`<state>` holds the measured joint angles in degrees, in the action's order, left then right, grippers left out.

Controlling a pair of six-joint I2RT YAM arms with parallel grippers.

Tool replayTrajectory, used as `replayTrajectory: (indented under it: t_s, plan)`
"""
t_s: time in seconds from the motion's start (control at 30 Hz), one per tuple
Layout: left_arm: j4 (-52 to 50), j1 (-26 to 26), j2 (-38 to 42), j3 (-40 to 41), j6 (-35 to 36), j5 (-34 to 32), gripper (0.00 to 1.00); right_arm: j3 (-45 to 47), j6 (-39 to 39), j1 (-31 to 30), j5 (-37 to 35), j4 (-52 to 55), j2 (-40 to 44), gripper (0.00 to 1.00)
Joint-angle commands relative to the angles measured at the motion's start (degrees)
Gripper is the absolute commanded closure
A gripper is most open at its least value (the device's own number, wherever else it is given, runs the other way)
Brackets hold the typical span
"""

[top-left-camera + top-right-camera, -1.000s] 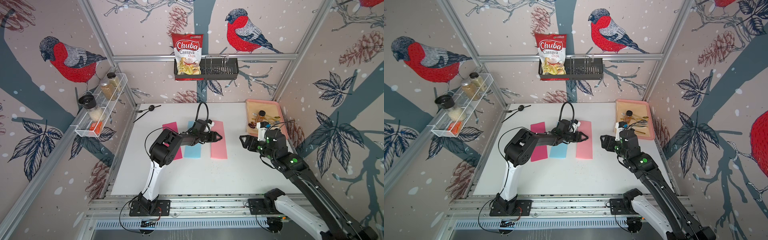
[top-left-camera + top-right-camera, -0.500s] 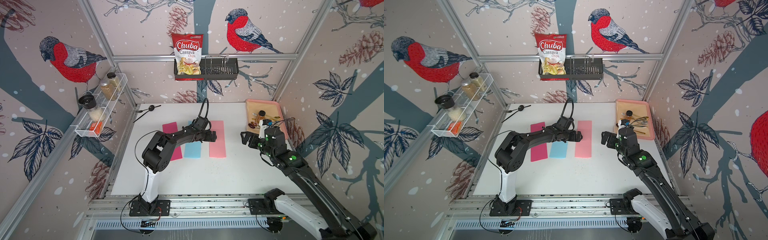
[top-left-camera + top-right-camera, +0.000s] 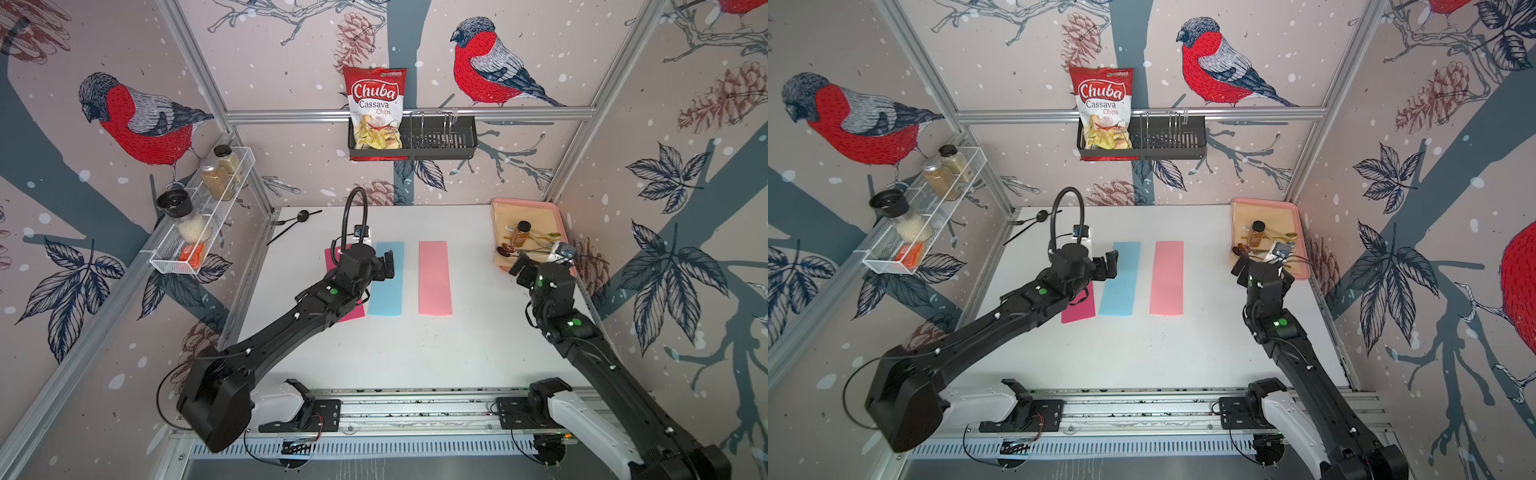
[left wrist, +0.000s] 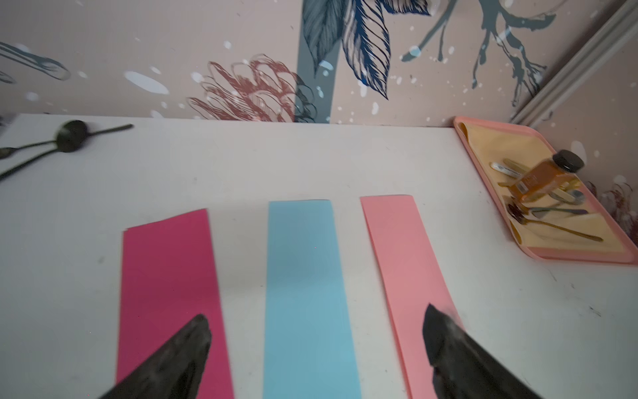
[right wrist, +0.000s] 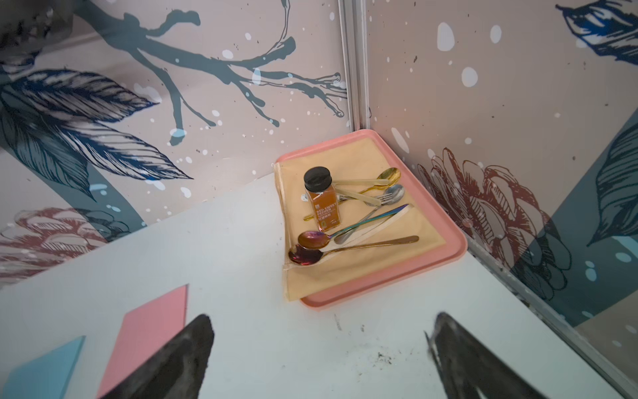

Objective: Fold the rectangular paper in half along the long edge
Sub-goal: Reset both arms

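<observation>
My left pincer (image 4: 316,317) stands open and holds nothing. It hangs above the magenta and blue papers (image 4: 303,269), short of the pink paper (image 4: 400,248). All three papers lie flat, side by side and apart, on the counter (image 3: 415,353) toward its far edge. My right pincer (image 5: 322,317) is open, over bare counter near the tray (image 5: 379,279) in the far right corner.
</observation>
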<state>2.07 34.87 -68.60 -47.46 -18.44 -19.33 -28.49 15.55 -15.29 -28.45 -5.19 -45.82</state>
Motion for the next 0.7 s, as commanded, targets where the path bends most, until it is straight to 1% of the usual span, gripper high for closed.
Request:
replayTrajectory:
  t_s: [0.0, 0.03, 0.07, 0.17, 0.27, 0.33, 0.4, 0.43, 0.5, 0.57, 0.6, 0.67]
  plan:
    - [13.8, -2.9, 7.2, 8.5, 11.7, -0.6, 0.02, 10.4, -13.7, 1.7, 3.6, -30.1, 1.6, 0.0]
    - [17.5, -3.7, 10.2, 12.1, 13.5, -1.4, 0.02, 13.3, -15.1, 2.7, 4.2, -35.1, 0.1, 0.0]
    - [21.3, -4.5, 13.0, 15.6, 13.8, -4.0, 0.02, 15.0, -14.3, 3.9, 3.8, -37.7, -2.5, 0.0]
    - [29.4, -7.3, 20.0, 25.4, 13.8, -12.6, 0.02, 15.2, -10.6, 6.8, 5.1, -37.2, -10.4, 0.0]
    - [31.4, -10.8, 24.2, 32.2, 15.4, -17.3, 0.02, 16.9, -9.3, 8.1, 7.4, -39.9, -14.2, 0.0]
    - [35.5, -12.7, 25.0, 36.7, 17.6, -17.5, 0.02, 18.6, -8.5, 9.6, 10.4, -43.6, -16.8, 0.0]
    - [42.6, -13.4, 23.9, 41.4, 19.4, -17.5, 0.02, 20.1, -7.8, 10.7, 11.7, -47.6, -19.8, 0.0]
    - [48.1, -13.5, 22.3, 44.2, 19.9, -17.0, 0.02, 21.0, -8.0, 11.2, 12.7, -51.3, -20.9, 0.0]
    - [56.9, -14.0, 18.3, 47.4, 21.0, -15.8, 0.02, 21.1, -8.0, 11.2, 14.2, -54.1, -22.0, 0.0]
    - [59.3, -15.4, 12.8, 47.0, 20.9, -14.8, 0.02, 19.3, -7.9, 11.8, 15.6, -55.2, -25.1, 0.0]
    - [59.8, -16.3, 10.7, 46.5, 20.5, -13.6, 0.02, 18.7, -8.0, 12.1, 15.7, -56.2, -26.5, 0.0]
    - [63.3, -18.8, 6.0, 46.0, 19.1, -10.1, 0.02, 18.9, -10.5, 12.3, 16.6, -60.4, -28.9, 0.0]
